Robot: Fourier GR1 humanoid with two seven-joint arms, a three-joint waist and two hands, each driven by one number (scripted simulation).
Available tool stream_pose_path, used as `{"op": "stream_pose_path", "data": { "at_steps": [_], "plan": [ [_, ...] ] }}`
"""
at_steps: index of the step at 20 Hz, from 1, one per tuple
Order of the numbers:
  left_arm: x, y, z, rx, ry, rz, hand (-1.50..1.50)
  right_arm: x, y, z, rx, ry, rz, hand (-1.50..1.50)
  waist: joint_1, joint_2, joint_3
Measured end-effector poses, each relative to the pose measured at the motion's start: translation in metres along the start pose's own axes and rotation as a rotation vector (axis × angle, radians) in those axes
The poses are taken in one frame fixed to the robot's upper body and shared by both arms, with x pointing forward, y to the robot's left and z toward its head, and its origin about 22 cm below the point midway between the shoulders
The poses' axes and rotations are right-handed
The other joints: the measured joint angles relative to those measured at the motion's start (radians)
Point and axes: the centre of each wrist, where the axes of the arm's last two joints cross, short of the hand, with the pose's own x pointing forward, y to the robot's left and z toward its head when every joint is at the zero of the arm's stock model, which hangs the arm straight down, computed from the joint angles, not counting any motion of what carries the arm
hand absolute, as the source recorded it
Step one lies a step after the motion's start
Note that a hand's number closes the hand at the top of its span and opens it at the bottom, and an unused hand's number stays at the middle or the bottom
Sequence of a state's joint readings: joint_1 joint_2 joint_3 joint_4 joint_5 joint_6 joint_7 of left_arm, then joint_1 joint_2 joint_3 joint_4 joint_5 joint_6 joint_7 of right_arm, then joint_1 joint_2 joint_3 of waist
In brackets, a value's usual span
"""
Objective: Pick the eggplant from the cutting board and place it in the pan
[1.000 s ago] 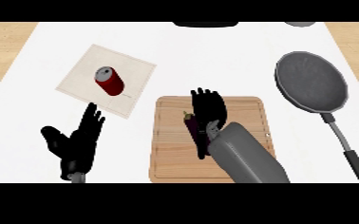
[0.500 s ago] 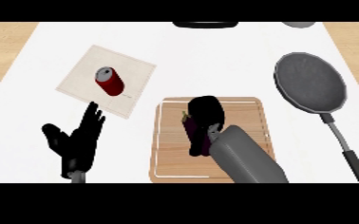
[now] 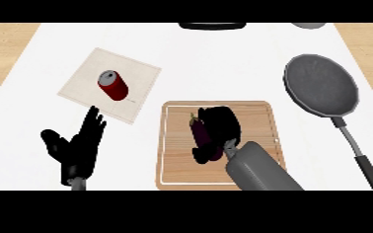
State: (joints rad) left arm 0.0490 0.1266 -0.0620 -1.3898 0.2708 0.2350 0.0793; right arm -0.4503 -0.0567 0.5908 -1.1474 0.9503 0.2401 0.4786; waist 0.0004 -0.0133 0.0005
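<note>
A dark purple eggplant lies lengthwise on the wooden cutting board in the lower middle of the head view. My right hand covers its right side, fingers curled round it, so only the eggplant's left flank and stem end show. The grey pan sits at the right, its handle running toward the lower right edge. My left hand rests open at the lower left, fingers up, well apart from the board.
A red can lies on a pale napkin at the upper left. A dark rim and a grey object peek in at the counter's far edge.
My right hand's fingers have gone from straight over the eggplant to curled down round it. The left hand, can and pan have stayed put.
</note>
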Motion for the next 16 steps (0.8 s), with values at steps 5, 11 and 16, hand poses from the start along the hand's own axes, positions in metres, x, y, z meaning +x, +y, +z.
{"op": "stream_pose_path", "data": {
  "at_steps": [5, 11, 16],
  "plan": [
    [0.002, 0.002, 0.007, 0.007, 0.003, 0.008, 0.00, -0.019, 0.019, 0.044, -0.062, -0.020, -0.063, 1.50, -0.006, 0.004, 0.000],
    [0.000, 0.000, 0.009, 0.012, 0.005, 0.004, 0.00, -0.026, 0.007, 0.085, -0.298, -0.034, -0.045, 1.50, -0.011, 0.007, 0.000],
    [0.000, -0.003, 0.011, 0.023, 0.003, 0.012, 0.00, -0.027, -0.027, 0.119, -0.581, -0.003, -0.082, 1.50, -0.021, 0.004, 0.000]
  ]
}}
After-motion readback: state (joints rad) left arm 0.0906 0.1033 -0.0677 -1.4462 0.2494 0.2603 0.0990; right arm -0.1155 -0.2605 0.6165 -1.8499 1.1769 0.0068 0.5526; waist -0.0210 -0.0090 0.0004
